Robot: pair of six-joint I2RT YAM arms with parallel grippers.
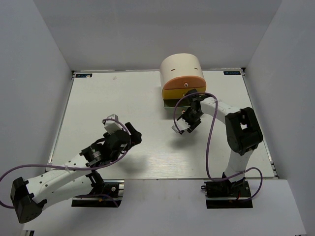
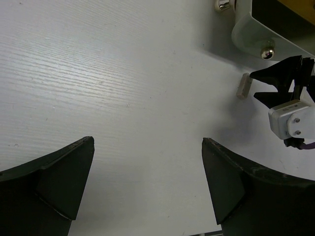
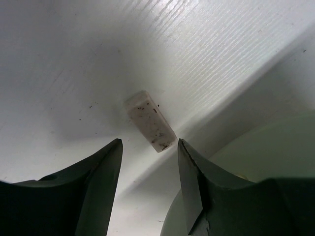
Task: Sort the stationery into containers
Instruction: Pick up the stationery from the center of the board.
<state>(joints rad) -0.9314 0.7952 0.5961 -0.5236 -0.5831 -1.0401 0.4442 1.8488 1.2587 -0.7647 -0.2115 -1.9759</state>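
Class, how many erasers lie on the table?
1. The eraser lies on the table just ahead of the open right fingers, beside the organiser. Others may be hidden.

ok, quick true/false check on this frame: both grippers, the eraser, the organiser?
1. The right gripper is open, with the eraser just ahead of its fingertips. True.
2. The left gripper holds a highlighter. False: it is open and holds nothing.
3. The eraser lies on the table close to the organiser. True.
4. The eraser is inside a drawer. False: it lies on the table outside the organiser.
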